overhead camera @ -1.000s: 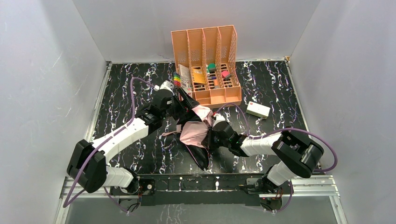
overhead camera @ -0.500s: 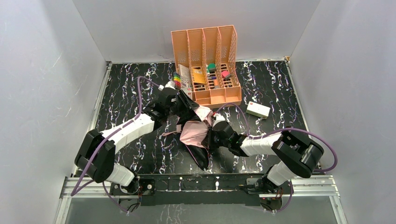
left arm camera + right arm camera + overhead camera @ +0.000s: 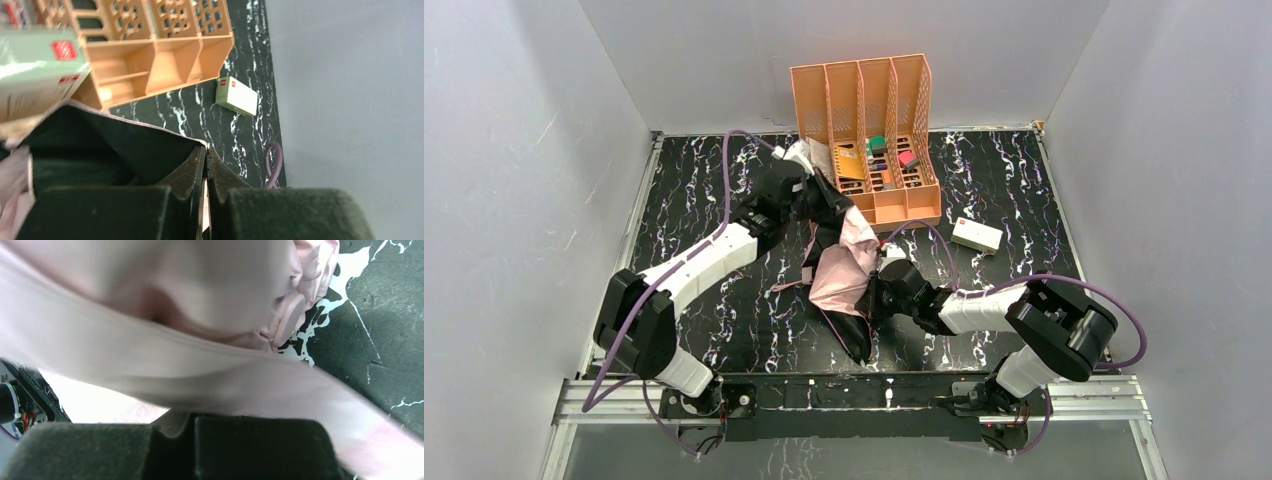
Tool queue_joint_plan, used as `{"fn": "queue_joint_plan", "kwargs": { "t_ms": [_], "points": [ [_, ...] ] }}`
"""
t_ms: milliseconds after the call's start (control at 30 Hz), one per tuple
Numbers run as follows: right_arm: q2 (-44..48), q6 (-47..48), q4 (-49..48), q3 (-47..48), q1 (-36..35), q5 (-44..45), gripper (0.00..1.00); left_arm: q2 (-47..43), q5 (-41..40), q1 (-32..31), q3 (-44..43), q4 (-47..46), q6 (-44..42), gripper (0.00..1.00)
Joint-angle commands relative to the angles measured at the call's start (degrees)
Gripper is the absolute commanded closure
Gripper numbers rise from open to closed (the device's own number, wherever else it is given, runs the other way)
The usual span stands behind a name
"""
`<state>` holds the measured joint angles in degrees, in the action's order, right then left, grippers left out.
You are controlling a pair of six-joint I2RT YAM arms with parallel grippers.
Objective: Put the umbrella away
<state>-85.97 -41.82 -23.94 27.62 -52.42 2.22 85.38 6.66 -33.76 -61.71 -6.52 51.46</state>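
Note:
The umbrella [image 3: 841,268] lies half collapsed mid-table, pale pink fabric on top and black fabric trailing toward the near edge. My left gripper [image 3: 820,205] is at its far end, just in front of the organiser. In the left wrist view the left gripper [image 3: 206,152] is shut on the pink-hemmed edge of the black fabric [image 3: 110,150]. My right gripper [image 3: 880,288] is against the umbrella's right side. In the right wrist view pink fabric [image 3: 200,315] fills the frame and drapes over the tips of the shut right gripper [image 3: 192,416].
An orange desk organiser [image 3: 864,135] with small items lies at the back, seen close in the left wrist view [image 3: 165,55]. A pale printed box [image 3: 35,70] leans at its left. A small white box [image 3: 977,235] sits on the right. Grey walls enclose three sides.
My left gripper has shut on the umbrella's fabric edge and moved back toward the organiser, pulling the fabric up and along. The right arm has stayed where it was.

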Motion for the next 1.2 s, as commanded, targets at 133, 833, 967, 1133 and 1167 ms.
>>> {"fn": "queue_joint_plan", "kwargs": {
  "t_ms": [133,833,967,1133,1167],
  "points": [
    [-0.56,1.99,5.83,0.77,0.21,3.82,0.99,1.18,7.87,0.62,-11.15,2.11,-12.08,1.00],
    [-1.14,1.30,5.57,1.56,0.23,2.88,0.99,-8.16,15.64,0.59,-7.00,13.41,-20.05,0.35],
    [-1.19,1.48,5.66,1.65,0.25,3.02,0.99,-9.23,16.04,0.61,-4.74,15.89,-24.09,0.26],
    [-1.51,1.36,5.41,1.57,0.24,2.77,0.99,-9.30,18.50,0.58,-1.96,15.19,-25.50,0.23],
    [-1.62,1.31,5.33,1.56,0.18,2.77,0.99,-9.10,18.67,0.54,-1.80,14.91,-25.51,0.24]
  ]
}}
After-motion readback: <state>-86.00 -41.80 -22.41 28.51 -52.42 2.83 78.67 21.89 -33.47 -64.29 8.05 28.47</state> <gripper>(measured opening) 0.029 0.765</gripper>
